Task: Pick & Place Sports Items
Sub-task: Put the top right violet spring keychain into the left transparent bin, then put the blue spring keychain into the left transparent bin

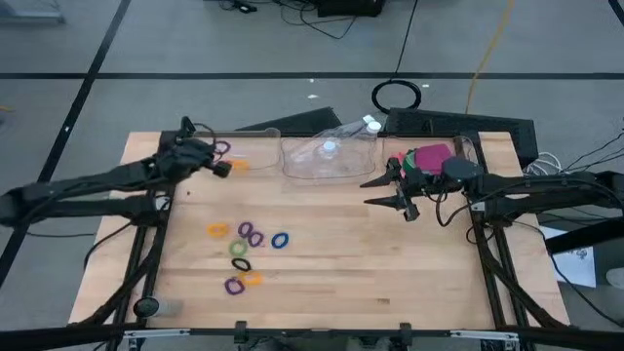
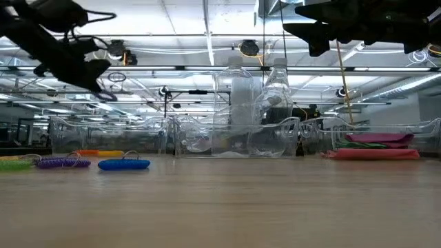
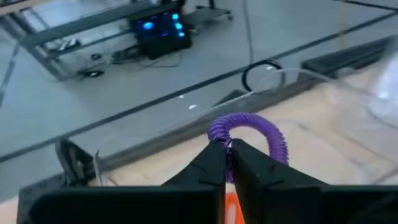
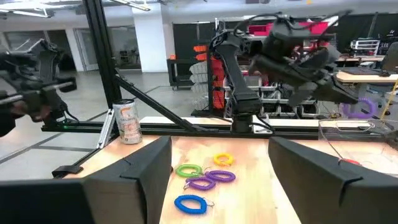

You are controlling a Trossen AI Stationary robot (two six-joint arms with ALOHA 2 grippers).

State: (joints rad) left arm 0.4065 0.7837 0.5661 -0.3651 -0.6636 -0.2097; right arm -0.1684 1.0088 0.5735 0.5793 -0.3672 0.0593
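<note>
Your left claw (image 3: 227,163) pinches a purple coiled elastic ring (image 3: 249,134) above the wooden counter's (image 1: 390,283) far left corner; your right claw (image 1: 388,191) waits spread apart, near stacked pink and green flat pieces (image 1: 427,158).

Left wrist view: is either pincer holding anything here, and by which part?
The left pincer is shut on a purple ring, pinching its coil at one side; the rest loops free above the fingertips. The right pincer is open and holds nothing.

High view: straight down on the whole worktop (image 1: 390,273). Low view: worktop level, facing the room. Wrist views look close past own jaws. High and right wrist views share the ring cluster (image 1: 244,255).
</note>
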